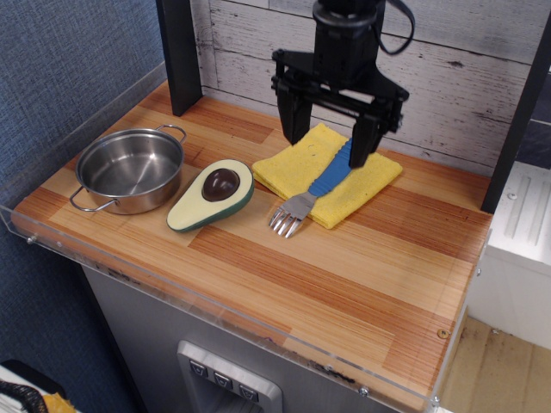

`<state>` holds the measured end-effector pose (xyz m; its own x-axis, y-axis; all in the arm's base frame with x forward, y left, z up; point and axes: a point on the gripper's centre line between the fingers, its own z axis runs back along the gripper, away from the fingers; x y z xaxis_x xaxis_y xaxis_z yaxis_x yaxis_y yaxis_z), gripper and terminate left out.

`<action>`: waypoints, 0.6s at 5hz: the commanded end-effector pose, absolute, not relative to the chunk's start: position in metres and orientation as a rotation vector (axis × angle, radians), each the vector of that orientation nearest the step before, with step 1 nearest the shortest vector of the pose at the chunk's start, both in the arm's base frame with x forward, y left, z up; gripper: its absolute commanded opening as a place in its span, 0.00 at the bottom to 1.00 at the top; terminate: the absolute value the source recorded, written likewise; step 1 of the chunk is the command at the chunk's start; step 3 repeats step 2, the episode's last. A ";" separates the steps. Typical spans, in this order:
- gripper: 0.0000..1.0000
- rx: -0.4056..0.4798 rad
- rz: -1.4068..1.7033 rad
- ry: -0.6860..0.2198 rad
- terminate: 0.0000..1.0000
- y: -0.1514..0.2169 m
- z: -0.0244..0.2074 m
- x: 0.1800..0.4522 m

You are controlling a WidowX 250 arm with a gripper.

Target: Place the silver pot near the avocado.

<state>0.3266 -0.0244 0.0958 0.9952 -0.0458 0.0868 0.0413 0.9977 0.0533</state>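
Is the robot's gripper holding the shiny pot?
No, the gripper hangs open above the yellow cloth, while the silver pot sits untouched beside the avocado.

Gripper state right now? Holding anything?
Gripper: open, holding nothing, above the yellow cloth and the fork.

The black end effector (329, 138) hangs above the back of the wooden bench (344, 275), its two fingers spread wide over a yellow cloth (297, 163). A blue-handled fork (317, 185) lies diagonally across that cloth, tines resting on the wood. To the left, the silver pot (130, 169) stands upright and empty, just beside the avocado (212, 194), which lies pit up.
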 end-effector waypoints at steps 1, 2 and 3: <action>1.00 0.049 -0.017 -0.173 0.00 -0.028 0.121 0.300; 1.00 0.049 -0.017 -0.173 1.00 -0.028 0.121 0.300; 1.00 0.049 -0.017 -0.173 1.00 -0.028 0.121 0.300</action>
